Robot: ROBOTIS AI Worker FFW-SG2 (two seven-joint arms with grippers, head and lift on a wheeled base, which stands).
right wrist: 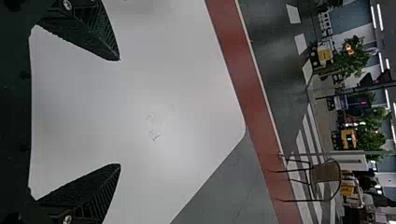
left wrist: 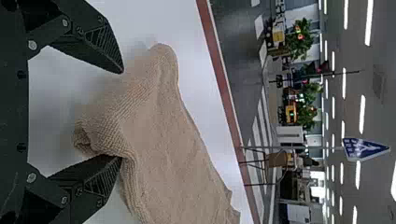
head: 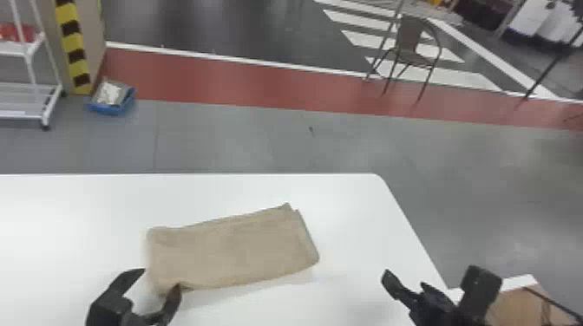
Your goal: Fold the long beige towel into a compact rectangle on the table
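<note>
The folded beige cloth towel (left wrist: 163, 126) is cut off by the left wrist view's bottom edge. The smooth white table (head: 347, 208), near corners cropped, extends past the head view's left and bottom edges.

A brown-backed metal-legged chair (head: 407, 37) is standing partly on a red floor band (head: 243, 82), with white crossing stripes (head: 460, 78) running beneath and behind it. Grey flooring (head: 260, 143) is spreading in front of the chair. Well to the chair's left, a white wheeled rack (head: 17, 102) is standing near a yellow-and-black hazard strip (head: 71, 41). Leafy plants (left wrist: 301, 39) are standing farther back than the chair, and ceiling strip lights (left wrist: 362, 114) are glowing high above its level
</note>
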